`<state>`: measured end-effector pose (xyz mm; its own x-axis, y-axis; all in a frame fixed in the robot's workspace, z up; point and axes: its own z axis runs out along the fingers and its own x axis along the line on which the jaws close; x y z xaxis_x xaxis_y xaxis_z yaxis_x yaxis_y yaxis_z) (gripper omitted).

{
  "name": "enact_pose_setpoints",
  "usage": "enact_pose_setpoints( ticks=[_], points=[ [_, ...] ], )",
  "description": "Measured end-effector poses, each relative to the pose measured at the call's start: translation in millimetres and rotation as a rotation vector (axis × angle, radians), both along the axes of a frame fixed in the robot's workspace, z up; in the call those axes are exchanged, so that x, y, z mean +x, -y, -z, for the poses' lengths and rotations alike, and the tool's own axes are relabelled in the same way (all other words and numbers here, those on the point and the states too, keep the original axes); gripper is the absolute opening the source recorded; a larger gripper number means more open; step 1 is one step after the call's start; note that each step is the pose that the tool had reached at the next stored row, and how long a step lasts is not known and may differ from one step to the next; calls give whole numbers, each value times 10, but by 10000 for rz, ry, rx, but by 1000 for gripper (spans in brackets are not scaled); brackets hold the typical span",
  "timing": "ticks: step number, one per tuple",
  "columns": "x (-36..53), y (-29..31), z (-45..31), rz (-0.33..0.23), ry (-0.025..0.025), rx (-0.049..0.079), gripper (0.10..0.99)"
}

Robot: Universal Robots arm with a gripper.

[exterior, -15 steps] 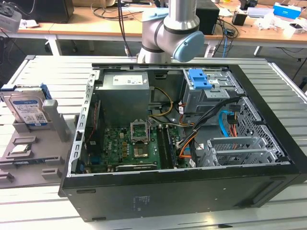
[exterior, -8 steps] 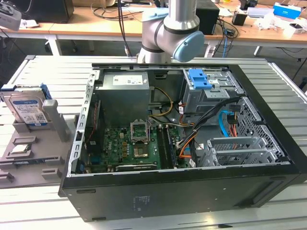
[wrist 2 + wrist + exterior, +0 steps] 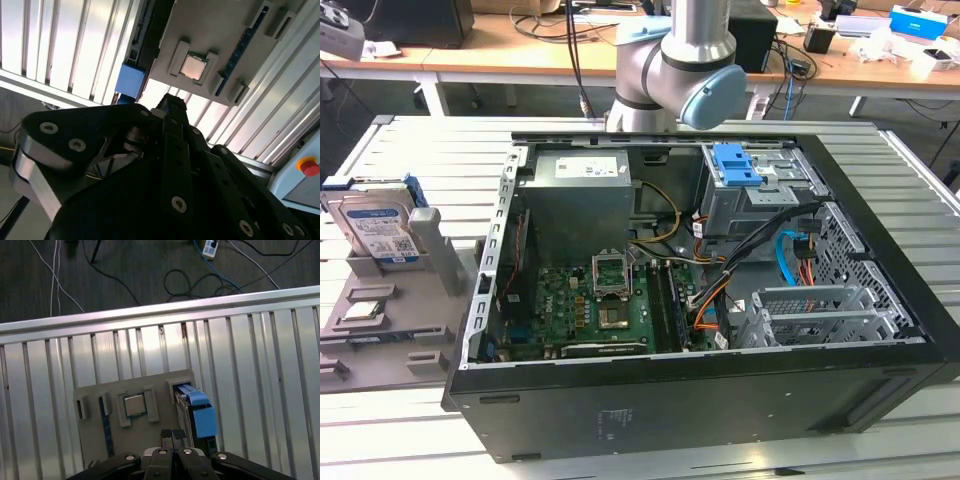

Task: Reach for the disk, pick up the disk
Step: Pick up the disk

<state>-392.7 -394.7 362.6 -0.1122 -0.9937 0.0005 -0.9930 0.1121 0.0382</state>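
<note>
The silver-grey disk (image 3: 378, 228), with a white-and-blue label and blue rails, is being held upright in a grey holder (image 3: 415, 318) at the exterior view's left.

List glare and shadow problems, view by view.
Exterior view: even light, case interior shaded, disk evenly lit. Second wrist view: table slats blown white, tool a dark silhouette. First wrist view: mild sheen on table slats, floor dark.
</note>
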Motion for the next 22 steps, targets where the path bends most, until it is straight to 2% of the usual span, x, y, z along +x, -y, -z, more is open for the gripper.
enact_pose_setpoints(
  ticks=[12, 20, 22],
  points=[
    [0, 0, 0, -975, 0, 0, 106],
    [0, 0, 0, -2138, -1, 0, 106],
    [0, 0, 0, -2177, 0, 0, 106]
  ],
)
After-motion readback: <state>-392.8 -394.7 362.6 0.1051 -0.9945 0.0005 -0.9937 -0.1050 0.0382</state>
